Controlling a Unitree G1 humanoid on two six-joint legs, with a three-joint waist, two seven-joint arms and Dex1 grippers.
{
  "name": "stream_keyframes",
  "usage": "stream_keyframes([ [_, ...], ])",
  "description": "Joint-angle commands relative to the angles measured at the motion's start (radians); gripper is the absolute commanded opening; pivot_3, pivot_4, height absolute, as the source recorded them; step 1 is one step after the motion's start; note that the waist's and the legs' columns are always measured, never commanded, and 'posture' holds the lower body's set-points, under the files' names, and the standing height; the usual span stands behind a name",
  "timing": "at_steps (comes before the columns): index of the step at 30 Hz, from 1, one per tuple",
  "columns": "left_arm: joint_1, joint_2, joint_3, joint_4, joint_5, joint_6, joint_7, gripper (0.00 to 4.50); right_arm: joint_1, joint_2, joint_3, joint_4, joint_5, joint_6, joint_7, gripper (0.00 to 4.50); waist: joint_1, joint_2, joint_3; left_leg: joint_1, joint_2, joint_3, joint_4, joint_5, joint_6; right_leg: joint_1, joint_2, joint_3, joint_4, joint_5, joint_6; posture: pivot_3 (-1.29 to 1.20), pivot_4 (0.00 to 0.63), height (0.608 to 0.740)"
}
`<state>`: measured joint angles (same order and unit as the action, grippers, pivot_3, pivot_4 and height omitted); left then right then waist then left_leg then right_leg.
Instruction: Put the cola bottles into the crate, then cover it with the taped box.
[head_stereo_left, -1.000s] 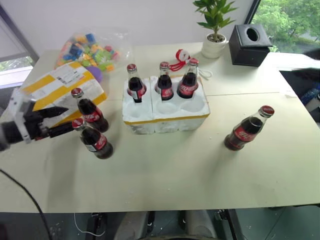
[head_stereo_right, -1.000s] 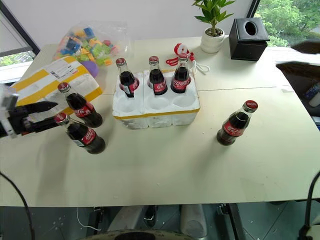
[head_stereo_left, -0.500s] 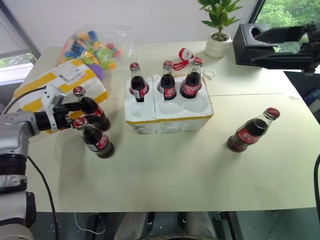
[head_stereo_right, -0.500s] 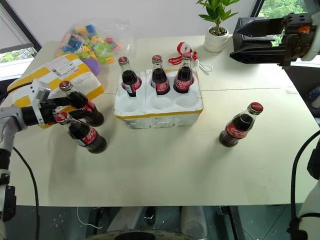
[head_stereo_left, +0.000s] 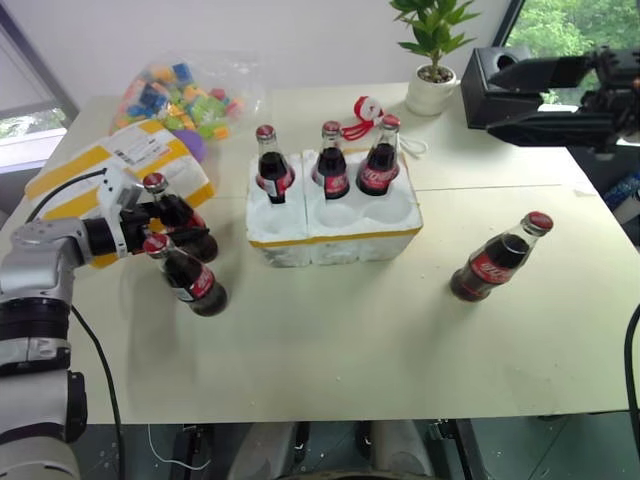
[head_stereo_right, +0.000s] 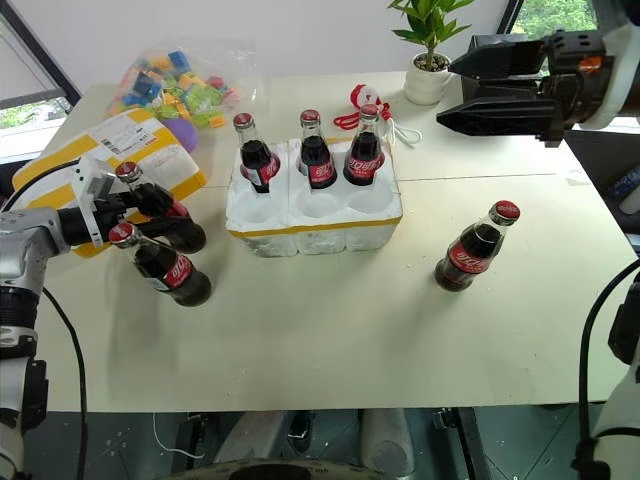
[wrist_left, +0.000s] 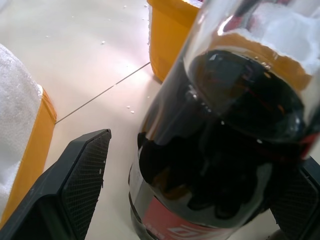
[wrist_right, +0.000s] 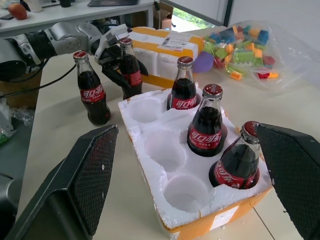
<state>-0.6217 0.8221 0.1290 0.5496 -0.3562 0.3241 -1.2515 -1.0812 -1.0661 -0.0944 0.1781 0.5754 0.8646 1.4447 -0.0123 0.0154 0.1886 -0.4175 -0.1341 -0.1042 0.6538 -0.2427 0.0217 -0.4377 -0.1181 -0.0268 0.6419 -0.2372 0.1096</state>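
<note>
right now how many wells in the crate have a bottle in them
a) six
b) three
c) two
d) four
b) three bottles stand in one row of the crate; the other three wells sit empty, and three more bottles are out on the table.

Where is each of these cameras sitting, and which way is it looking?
Head views (two eyes, one scene): from the head, looking down over the table; both arms show, the left gripper around a cola bottle.
Left wrist view: on the left arm, close on that bottle between its own black fingers.
Right wrist view: on the raised right arm, looking across the crate toward the left gripper.
Shared: the crate and that bottle.
</note>
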Motion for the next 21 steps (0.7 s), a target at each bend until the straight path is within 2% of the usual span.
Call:
stream_keyframes([
  [1, -0.011, 0.012, 0.006, -0.011, -0.001, 0.004, -0.019, 3.14, -0.009, -0.004, -0.046, -0.032, 0.033, -0.007, -0.018, 4.5, 0.0, 0.0, 0.0, 0.0, 0.0, 0.0, 0.0, 0.0, 0.0, -0.001, 0.0, 0.0, 0.001, 0.0, 0.0, 0.0, 0.15, 0.732],
  [2, -0.013, 0.013, 0.005, -0.009, 0.001, 0.004, -0.02, 2.65, -0.011, -0.002, -0.047, -0.03, 0.035, -0.007, -0.023, 4.5, 0.0, 0.0, 0.0, -0.001, 0.0, 0.0, 0.0, 0.0, 0.0, -0.001, 0.0, 0.0, 0.002, 0.0, 0.0, 0.0, 0.15, 0.732],
  [3, -0.015, 0.014, 0.004, -0.007, 0.005, 0.006, -0.019, 2.63, -0.012, 0.0, -0.048, -0.028, 0.038, -0.008, -0.029, 4.5, 0.0, 0.0, 0.0, -0.001, 0.0, 0.0, 0.0, 0.0, 0.0, -0.002, 0.0, 0.0, 0.002, 0.0, 0.0, 0.0, 0.15, 0.732],
  [12, -0.082, 0.06, -0.013, -0.011, 0.031, 0.029, -0.063, 2.63, 0.008, 0.007, -0.057, -0.023, 0.05, -0.028, -0.058, 4.5, 0.0, -0.001, 0.0, -0.002, 0.0, 0.0, 0.001, 0.001, -0.001, -0.003, 0.0, 0.001, 0.004, 0.0, 0.0, 0.0, 0.15, 0.732],
  [18, -0.268, 0.112, -0.05, 0.03, 0.028, 0.092, -0.181, 2.63, 0.037, 0.014, -0.071, -0.022, 0.05, -0.045, -0.075, 4.5, 0.001, -0.006, 0.004, -0.01, 0.0, 0.0, 0.009, 0.001, -0.002, -0.008, 0.0, 0.0, 0.007, 0.0, 0.0, 0.0, 0.15, 0.732],
  [21, -0.415, 0.109, -0.093, 0.092, 0.039, 0.128, -0.27, 2.63, 0.061, 0.018, -0.084, -0.025, 0.053, -0.05, -0.091, 4.5, 0.004, -0.009, 0.005, -0.01, -0.001, 0.0, 0.011, 0.001, -0.001, -0.007, 0.0, -0.001, 0.007, 0.0, 0.0, 0.0, 0.15, 0.732],
])
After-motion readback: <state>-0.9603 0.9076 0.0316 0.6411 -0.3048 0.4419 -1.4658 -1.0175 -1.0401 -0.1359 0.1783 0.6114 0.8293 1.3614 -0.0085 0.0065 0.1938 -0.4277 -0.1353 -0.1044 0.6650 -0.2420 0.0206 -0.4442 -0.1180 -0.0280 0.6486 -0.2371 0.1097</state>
